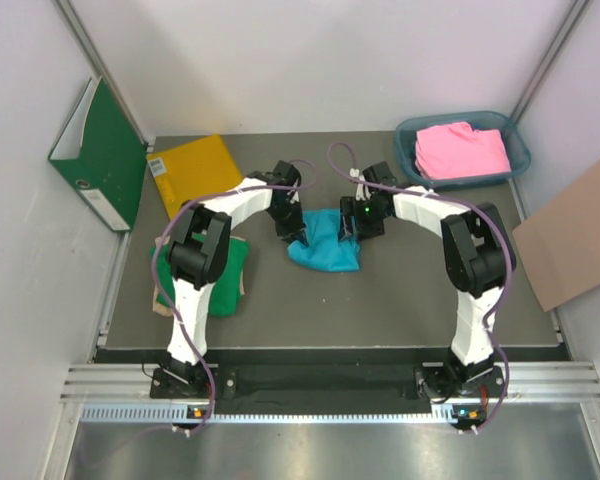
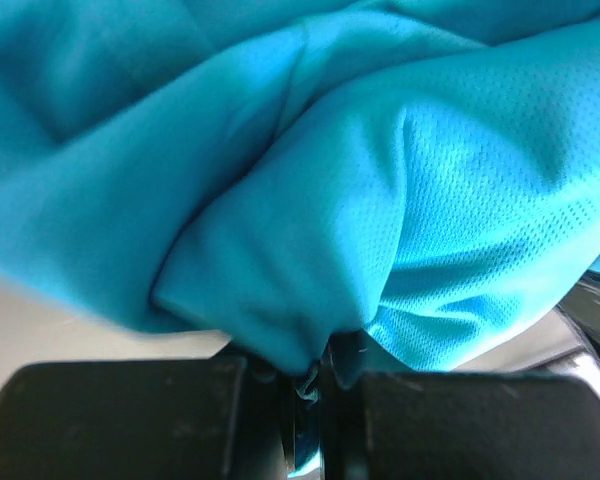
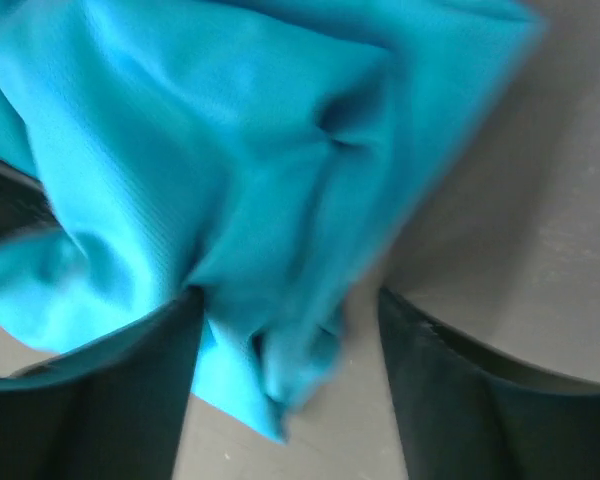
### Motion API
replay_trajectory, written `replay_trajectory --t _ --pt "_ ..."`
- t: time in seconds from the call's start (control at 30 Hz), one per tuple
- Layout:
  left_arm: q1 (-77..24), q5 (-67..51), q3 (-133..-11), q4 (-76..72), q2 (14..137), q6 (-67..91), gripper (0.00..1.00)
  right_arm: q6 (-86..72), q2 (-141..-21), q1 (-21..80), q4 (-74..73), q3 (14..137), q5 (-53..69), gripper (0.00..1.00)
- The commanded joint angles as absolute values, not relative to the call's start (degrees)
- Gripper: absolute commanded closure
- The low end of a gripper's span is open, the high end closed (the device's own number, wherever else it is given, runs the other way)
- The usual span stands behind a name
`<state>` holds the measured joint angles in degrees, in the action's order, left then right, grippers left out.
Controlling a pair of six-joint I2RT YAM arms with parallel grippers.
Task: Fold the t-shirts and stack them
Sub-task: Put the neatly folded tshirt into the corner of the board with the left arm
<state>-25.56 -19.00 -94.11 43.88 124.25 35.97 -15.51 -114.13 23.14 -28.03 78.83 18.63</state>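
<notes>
Grey table (image 1: 400,300) is seen from above, both arms reaching in toward its middle. Green binder (image 1: 100,160) is leaned against the left wall, and a brown cardboard sheet (image 1: 570,240) is propped off the right edge. Blue basket (image 1: 520,152) is set at the far right corner, with the pink t-shirt (image 1: 462,148) bunched inside. Yellow envelope (image 1: 193,172) is laid flat at far left. Green t-shirt (image 1: 238,268) is at the left side, partly hidden under the left arm. Turquoise t-shirt (image 1: 325,250) is crumpled mid-table between the two wrists. Left gripper (image 2: 315,372) is clamped on a fold of the turquoise cloth. Right gripper (image 3: 290,320) is spread apart, with turquoise cloth loose between its fingers, nothing pinched.
</notes>
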Motion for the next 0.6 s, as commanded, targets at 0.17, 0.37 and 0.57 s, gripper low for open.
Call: replay_trajectory --t 0.17,0.37,0.57 --pt "-23.5 -3.3 -108.5 64.8 118.7 25.9 1.0 -14.0 -110.1 22.5 -26.3 74.4 13.4 0.13" --pt "-23.0 1.6 -104.3 71.0 113.0 27.7 1.0 -14.3 -110.1 22.5 -26.5 74.3 13.2 0.11" --pt "-20.0 3.7 -94.7 73.5 103.2 31.6 1.0 -14.3 -110.1 22.5 -26.7 74.0 13.4 0.11"
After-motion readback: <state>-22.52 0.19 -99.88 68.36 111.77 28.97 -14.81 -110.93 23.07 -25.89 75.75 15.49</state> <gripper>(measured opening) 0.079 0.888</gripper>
